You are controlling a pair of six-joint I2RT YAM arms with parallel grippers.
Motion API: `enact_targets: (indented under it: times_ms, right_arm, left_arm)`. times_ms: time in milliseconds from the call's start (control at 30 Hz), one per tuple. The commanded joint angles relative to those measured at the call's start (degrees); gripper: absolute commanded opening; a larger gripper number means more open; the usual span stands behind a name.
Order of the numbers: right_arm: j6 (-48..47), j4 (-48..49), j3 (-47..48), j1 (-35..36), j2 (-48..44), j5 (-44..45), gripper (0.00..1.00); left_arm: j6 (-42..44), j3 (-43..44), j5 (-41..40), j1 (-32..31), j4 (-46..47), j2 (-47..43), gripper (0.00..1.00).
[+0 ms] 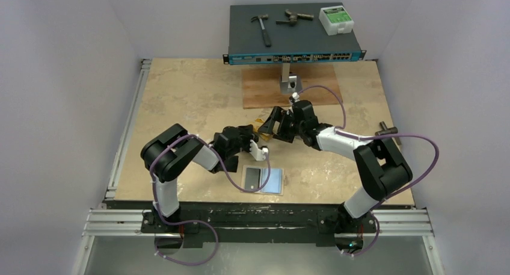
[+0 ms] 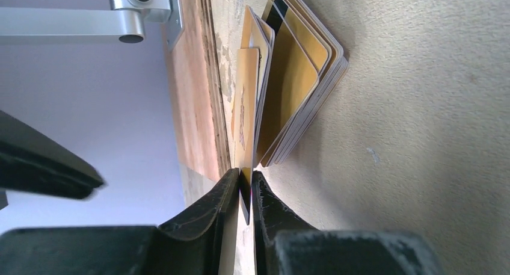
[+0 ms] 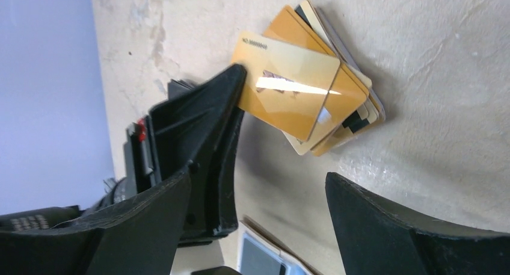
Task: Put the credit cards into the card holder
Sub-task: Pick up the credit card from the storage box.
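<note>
A fanned stack of orange-gold credit cards (image 2: 298,88) lies on the table; it also shows in the right wrist view (image 3: 356,109) and, mostly hidden by the grippers, in the top view (image 1: 262,124). My left gripper (image 2: 245,188) is shut on the edge of one orange-gold card (image 2: 245,115), which still rests over the stack. In the right wrist view, the left gripper's finger (image 3: 210,124) sits at that card (image 3: 294,85). My right gripper (image 3: 258,185) is open and empty just beside the stack. The card holder (image 1: 264,180) lies open near the front edge, with grey and light-blue pockets.
A wooden board (image 1: 291,89) lies behind the cards, under a metal stand carrying a network switch (image 1: 293,28) with a hammer, another tool and a white box on top. A small black T-shaped piece (image 1: 388,130) lies at the right edge.
</note>
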Motion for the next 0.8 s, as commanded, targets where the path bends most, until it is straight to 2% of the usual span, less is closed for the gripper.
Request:
enact_targets:
  times_ms: [0,333,767]
  right_arm:
    - [2.0,5.4,1.3,-2.1,-2.3,-2.7,0.83]
    - [6.9,17.4,0.1,-4.0,3.2,-8.2,0.80]
    - [6.9,21.1,-1.2,-4.9,7.7,-10.2,0.78]
  left_arm:
    - [1.2,-1.9,0.0,-0.3,10.4,1.5,0.11]
    - [3.0,-3.8,-1.6,-1.1,21.9,5.9,0.10]
    - [4.8,-6.6,-5.5,-3.8,30.7,9.4,0.08]
